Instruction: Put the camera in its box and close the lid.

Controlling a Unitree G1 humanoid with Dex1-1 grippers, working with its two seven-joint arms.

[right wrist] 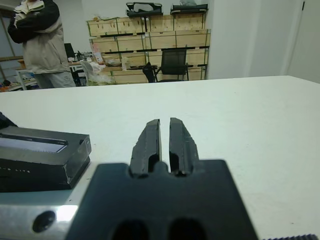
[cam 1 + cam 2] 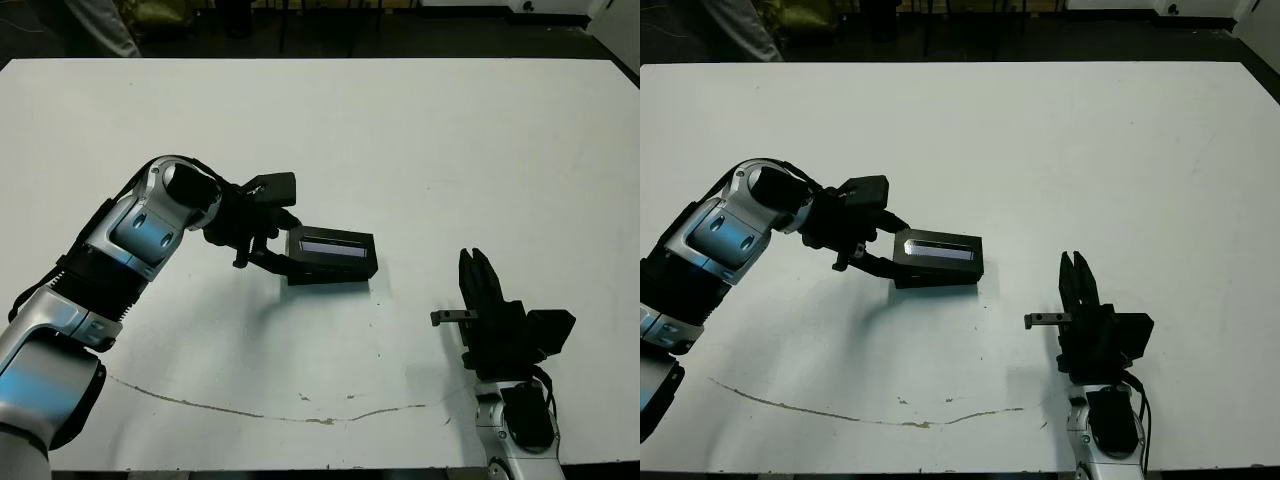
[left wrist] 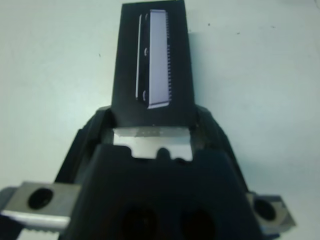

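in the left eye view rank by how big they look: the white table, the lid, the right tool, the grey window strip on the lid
1. white table, by far the largest
2. right tool
3. lid
4. grey window strip, smallest
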